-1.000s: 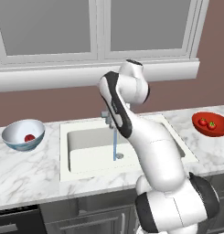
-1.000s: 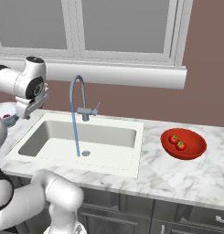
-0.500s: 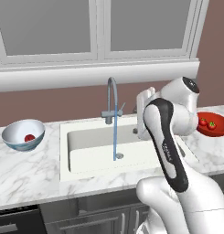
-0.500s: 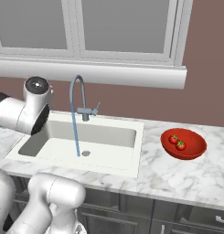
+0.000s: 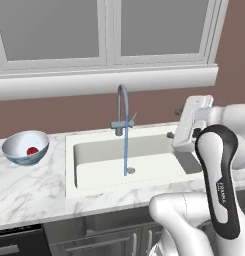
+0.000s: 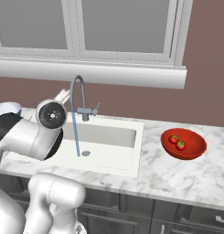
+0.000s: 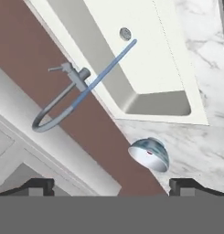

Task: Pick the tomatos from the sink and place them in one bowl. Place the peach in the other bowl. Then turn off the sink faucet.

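Observation:
Water runs in a thin stream from the grey gooseneck faucet into the white sink; no fruit lies in the basin. Two tomatoes rest in the shallow red bowl on the counter to the right. The peach sits in the white and pale blue bowl left of the sink. My gripper hovers high in front of the sink's middle, apart from the faucet. In the hand view the gripper is open with nothing between its fingertips, and the faucet and pale bowl lie ahead.
White marble counter surrounds the sink. A brown wall and a white window sill rise close behind the faucet. My own arm stands in front of the sink.
The arm has swung from the left end of the sink across towards its middle, and the hand now points back towards the faucet. Fruits, bowls and the running water are unchanged.

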Available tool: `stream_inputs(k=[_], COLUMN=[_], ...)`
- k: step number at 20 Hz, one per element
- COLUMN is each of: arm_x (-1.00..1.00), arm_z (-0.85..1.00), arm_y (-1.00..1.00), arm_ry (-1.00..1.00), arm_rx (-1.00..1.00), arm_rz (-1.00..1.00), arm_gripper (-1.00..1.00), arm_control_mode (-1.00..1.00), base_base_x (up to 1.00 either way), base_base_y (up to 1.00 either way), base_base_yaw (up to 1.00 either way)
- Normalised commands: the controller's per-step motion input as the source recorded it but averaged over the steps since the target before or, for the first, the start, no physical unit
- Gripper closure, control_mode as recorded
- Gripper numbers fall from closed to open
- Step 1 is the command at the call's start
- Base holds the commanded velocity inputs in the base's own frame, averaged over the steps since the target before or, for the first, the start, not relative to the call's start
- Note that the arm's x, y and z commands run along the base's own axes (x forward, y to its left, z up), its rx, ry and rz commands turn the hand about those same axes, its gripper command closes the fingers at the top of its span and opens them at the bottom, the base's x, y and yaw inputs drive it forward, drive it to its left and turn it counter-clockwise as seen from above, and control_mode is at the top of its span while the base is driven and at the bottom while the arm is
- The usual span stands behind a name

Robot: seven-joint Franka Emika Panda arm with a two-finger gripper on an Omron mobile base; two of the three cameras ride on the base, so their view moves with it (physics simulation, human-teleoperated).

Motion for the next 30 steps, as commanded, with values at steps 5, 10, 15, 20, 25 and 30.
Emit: stream_inputs(k=[5, 10, 15, 20, 25, 30], arm_x=[-0.01, 0.03, 0.00, 0.11, 0.28, 0.31], arm_z=[0.01, 0.00, -0.02, -0.13, -0.15, -0.18], arm_y=[-0.46, -0.55, -0.41, -0.12, 0.00, 0.00], arm_ry=[-0.13, 0.00, 0.00, 0.04, 0.13, 0.17], arm_rx=[0.21, 0.13, 0.07, 0.01, 0.10, 0.12], arm_rz=[-0.24, -0.14, -0.03, -0.02, -0.02, -0.02], arm_gripper=[-1.00, -1.00, -1.00, -1.00, -1.00, -1.00], arm_control_mode=[-1.00, -1.00, -1.00, -1.00, -1.00, -1.00], base_base_x=[0.00, 0.00, 0.00, 0.00, 0.00, 0.00], base_base_y=[0.00, 0.00, 0.00, 0.00, 0.00, 0.00], base_base_yaw=[0.00, 0.00, 0.00, 0.00, 0.00, 0.00])
